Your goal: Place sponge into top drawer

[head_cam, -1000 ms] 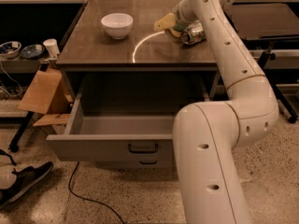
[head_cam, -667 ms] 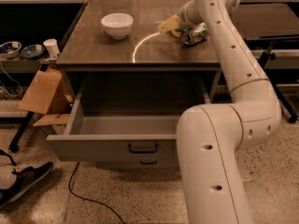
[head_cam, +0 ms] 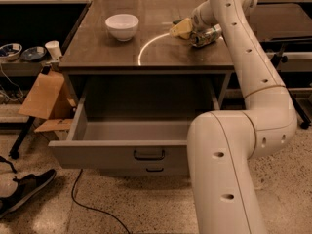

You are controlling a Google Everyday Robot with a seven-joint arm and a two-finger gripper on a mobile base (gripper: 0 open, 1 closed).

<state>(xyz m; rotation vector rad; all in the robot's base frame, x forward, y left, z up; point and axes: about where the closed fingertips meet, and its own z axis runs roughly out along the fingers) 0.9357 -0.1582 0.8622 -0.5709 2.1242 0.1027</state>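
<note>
Dark tabletop (head_cam: 97, 52), back right corner: my gripper (head_cam: 194, 24) sits low there, its yellow finger showing; I cannot tell whether it has a grip on anything. The crushed can (head_cam: 208, 34) lies just right, the white bowl (head_cam: 122, 26) farther left. Below, the top drawer (head_cam: 97, 155) stands pulled out. Since a second ago my arm has leaned slightly right; the yellow finger has moved with it.

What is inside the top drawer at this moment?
The top drawer shows only its bare floor; the arm covers its right part. I can make out no sponge on the tabletop by the gripper.
</note>
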